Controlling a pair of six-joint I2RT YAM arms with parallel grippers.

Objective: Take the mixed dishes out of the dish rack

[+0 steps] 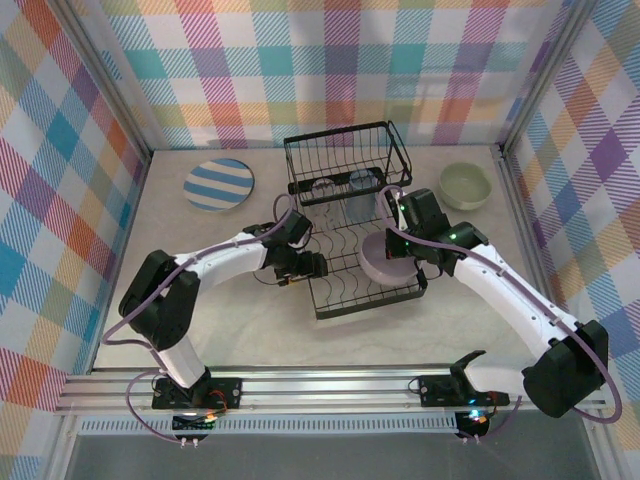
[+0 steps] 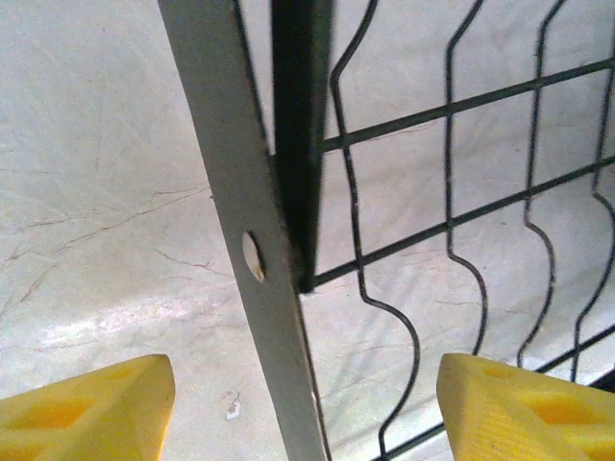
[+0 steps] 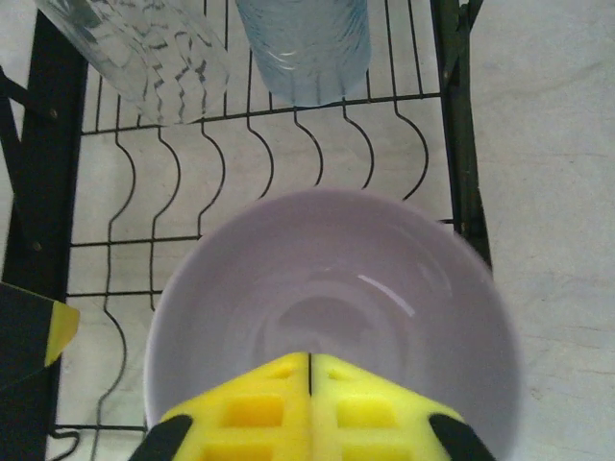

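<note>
- Hovering over the near rim of the lavender bowl, the right end effector has its yellow fingers pressed flat together, with nothing visible between them.
- The bowl sits mouth-up on the slotted base of the dish rack, at its right side and directly ahead of those fingers, so the right arm is plainly the nearer one.
- The left end effector stands wide, straddling the rack's left edge bar and gripping nothing.
- My read: the right fingers must part and bracket that rim before any lift.
</note>
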